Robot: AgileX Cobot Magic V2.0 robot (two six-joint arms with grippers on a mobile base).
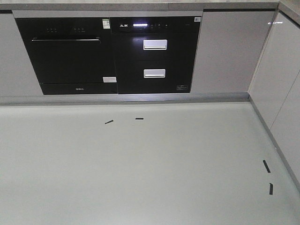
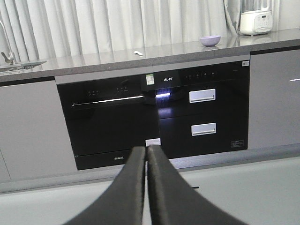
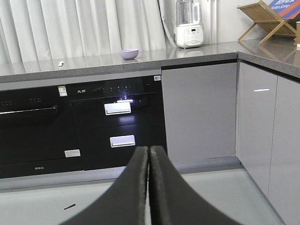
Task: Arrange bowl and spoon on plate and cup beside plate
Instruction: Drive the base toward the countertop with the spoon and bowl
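From the left wrist view, my left jaws are clenched. The two dark fingers [image 2: 136, 187] are pressed together along their length with nothing between them. They point forward and level, low over the pale floor [image 2: 262, 187], straight at the black oven [image 2: 108, 126]. The right jaws read the same way: the fingers [image 3: 161, 187] are squeezed flat against each other and empty. They are aimed level at the black drawer unit [image 3: 119, 122] and the grey cabinet door [image 3: 199, 110] beside it.

The bowl [image 2: 210, 40] sits upright on the grey worktop [image 2: 93, 60] above the drawer unit, well apart from both arms. The spoon [image 2: 138, 53] lies on the same worktop to the bowl's left, apart from it, only a small pale speck at this range. A white blender [image 3: 189, 26] stands further right along the worktop, and a wooden rack [image 3: 267, 18] sits on the side run. The front camera gives me floor, cabinet fronts and a few black tape marks [image 1: 109, 122].
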